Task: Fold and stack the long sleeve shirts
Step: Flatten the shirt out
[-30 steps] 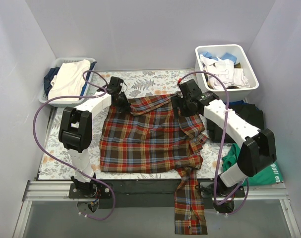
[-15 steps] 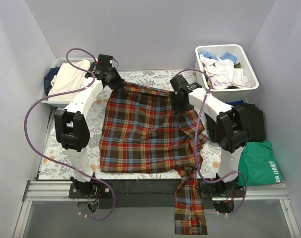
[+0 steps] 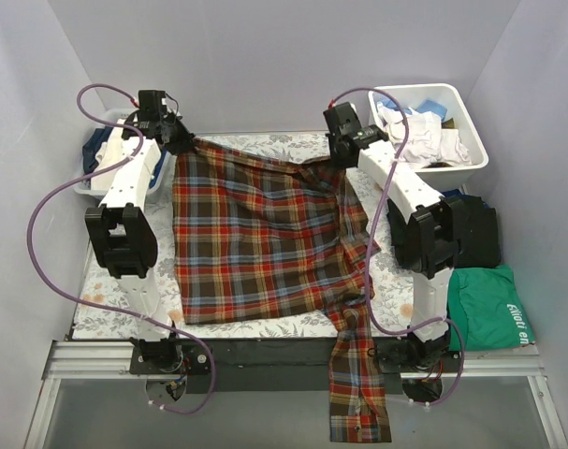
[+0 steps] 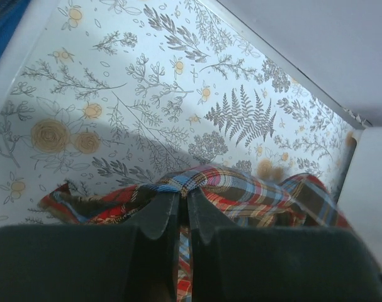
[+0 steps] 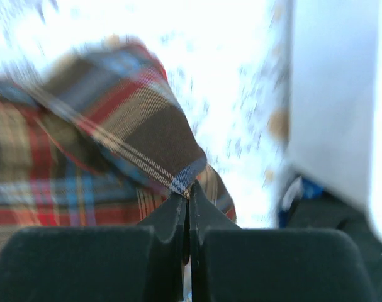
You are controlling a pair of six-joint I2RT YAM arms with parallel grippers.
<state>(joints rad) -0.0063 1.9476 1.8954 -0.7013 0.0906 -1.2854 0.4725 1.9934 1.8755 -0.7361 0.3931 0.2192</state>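
Note:
A red, brown, blue and yellow plaid long sleeve shirt [image 3: 255, 234] lies spread over the floral table cover [image 3: 265, 145]. One sleeve [image 3: 358, 393] hangs over the table's front edge. My left gripper [image 3: 178, 142] is shut on the shirt's far left corner, and the left wrist view shows plaid cloth [image 4: 241, 189] pinched at the tips of that gripper [image 4: 184, 194]. My right gripper [image 3: 341, 157] is shut on the far right corner, where a fold of plaid [image 5: 128, 132] is caught between the jaws of the gripper [image 5: 189, 189]. Plain black folded garments [image 3: 475, 229] sit at the right.
A white bin [image 3: 471, 164] of mixed clothes stands at the back right. A basket [image 3: 82, 182] with white and blue cloth is at the back left. A green shirt [image 3: 489, 309] lies at the right, near the black stack.
My right gripper has shut on the shirt's far right corner. Both arms have moved toward the back wall, the left also leftward, drawing the shirt's far edge back and flatter.

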